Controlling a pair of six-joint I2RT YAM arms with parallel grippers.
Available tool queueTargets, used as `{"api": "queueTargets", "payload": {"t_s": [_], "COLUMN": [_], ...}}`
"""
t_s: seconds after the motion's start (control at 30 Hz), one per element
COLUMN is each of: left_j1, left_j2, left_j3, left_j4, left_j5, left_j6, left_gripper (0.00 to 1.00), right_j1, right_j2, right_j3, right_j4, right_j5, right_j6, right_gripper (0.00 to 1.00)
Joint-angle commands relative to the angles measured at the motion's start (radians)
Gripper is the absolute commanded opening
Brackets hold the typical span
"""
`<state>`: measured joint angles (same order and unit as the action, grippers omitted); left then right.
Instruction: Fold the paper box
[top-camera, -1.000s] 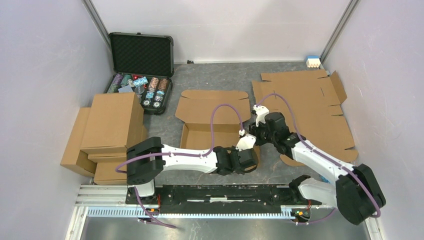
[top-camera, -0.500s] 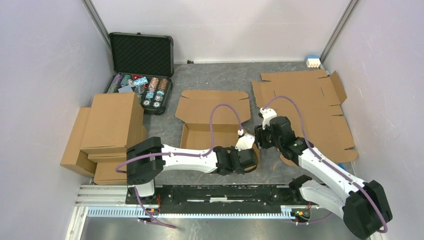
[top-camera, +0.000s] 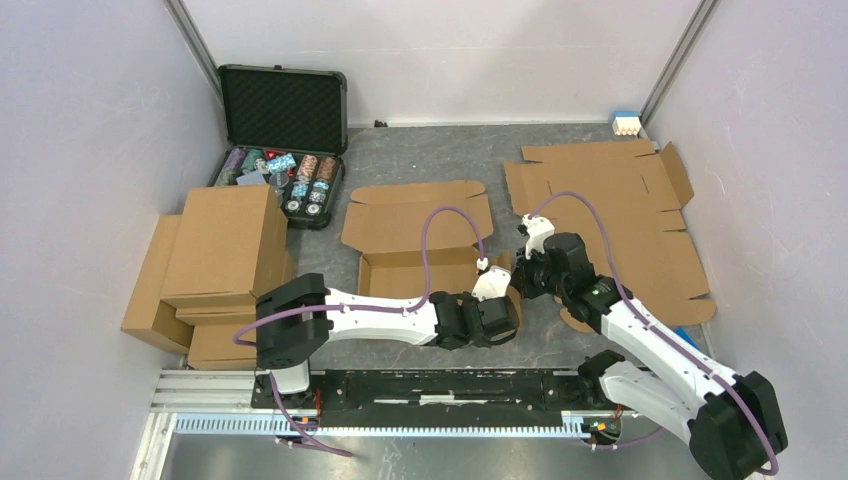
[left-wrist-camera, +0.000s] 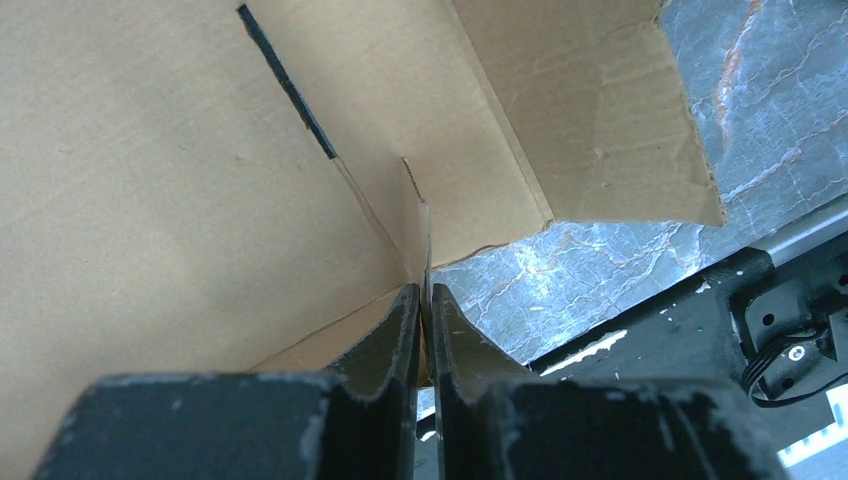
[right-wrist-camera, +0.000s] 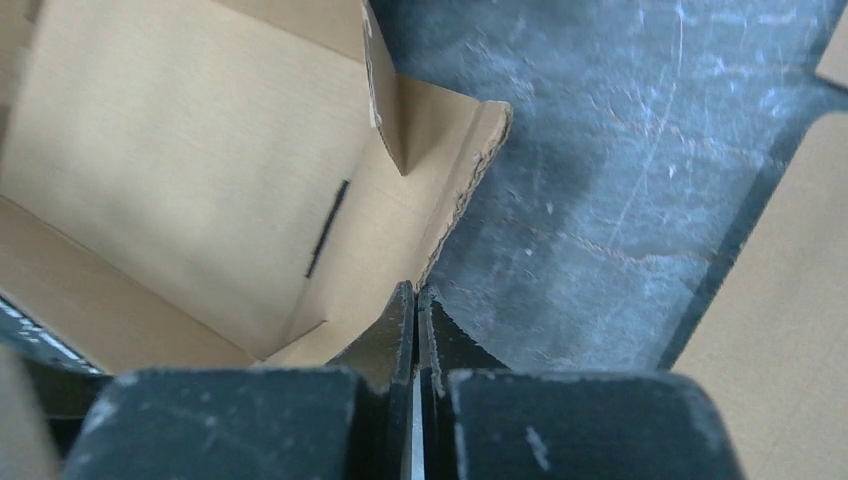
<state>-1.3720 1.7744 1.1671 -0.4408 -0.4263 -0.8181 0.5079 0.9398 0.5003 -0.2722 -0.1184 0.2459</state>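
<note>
Brown corrugated cardboard makes the paper box (top-camera: 415, 225), which lies near the middle of the grey, marble-like worktop (top-camera: 430, 150), just beyond the two arms. It is half formed. The lid panel with rounded corners lies flat on the far side, and the shallow rectangular tray with raised walls is on the near side. Its surface is matt and plain, and the cut edges show the wavy inner layer. A thin dark slit (left-wrist-camera: 285, 85) is cut in the floor of the tray.

At the near right corner of the tray, the left gripper (top-camera: 503, 298) has its black fingers almost together. In the left wrist view they pinch the thin upright edge of a cardboard flap of the box. The right gripper (top-camera: 516, 277) is just beside the same corner, on the right side of the tray. In the right wrist view its fingers are pressed together, and the tips are right at the rough edge of a side flap that leans outward. I cannot tell if the tips touch it.

At the far left, a black case (top-camera: 283, 110) lined with foam stands open, with round poker chips (top-camera: 285, 170) inside. Folded boxes (top-camera: 215, 260) are stacked at the left, and flat blanks (top-camera: 610, 220) lie at the right.
</note>
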Motion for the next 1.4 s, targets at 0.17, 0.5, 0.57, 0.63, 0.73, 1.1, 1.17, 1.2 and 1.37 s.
{"api": "queueTargets", "payload": {"t_s": [0.17,0.5,0.57,0.63,0.73,1.1,1.17,1.2,1.37], "left_j1": [-0.002,0.010,0.018,0.044,0.103,0.367,0.423,0.449,0.533], "left_j2": [0.027,-0.082,-0.116,-0.164,-0.277,-0.672,-0.709,-0.721,-0.723], "left_j3": [0.061,0.124,0.124,0.111,0.044,-0.208,-0.271,-0.293,-0.405], "left_j4": [-0.003,-0.156,-0.197,-0.256,-0.332,-0.483,-0.450,-0.437,-0.314], "left_j5": [-0.007,0.030,0.036,0.026,0.001,-0.046,-0.023,-0.010,0.077], "left_j6": [-0.035,0.033,0.040,0.040,0.031,0.008,0.022,0.025,0.047], "left_gripper": [0.17,0.79,0.81,0.82,0.82,0.81,0.78,0.77,0.69], "right_j1": [-0.001,-0.002,-0.003,-0.003,-0.002,-0.003,-0.002,-0.002,-0.002], "right_j2": [-0.050,-0.015,-0.008,0.000,0.004,0.019,0.025,0.031,0.055], "right_j3": [0.101,0.145,0.150,0.155,0.162,0.187,0.192,0.194,0.202], "right_j4": [-0.003,-0.076,-0.080,-0.087,-0.099,-0.113,-0.113,-0.112,-0.101], "right_j5": [-0.091,0.056,0.065,0.071,0.090,0.124,0.121,0.101,0.051], "right_j6": [0.030,-0.046,-0.055,-0.061,-0.073,-0.092,-0.085,-0.082,-0.065], "right_gripper": [0.00,0.00,0.00,0.00,0.00,0.00,0.00,0.00,0.00]}}
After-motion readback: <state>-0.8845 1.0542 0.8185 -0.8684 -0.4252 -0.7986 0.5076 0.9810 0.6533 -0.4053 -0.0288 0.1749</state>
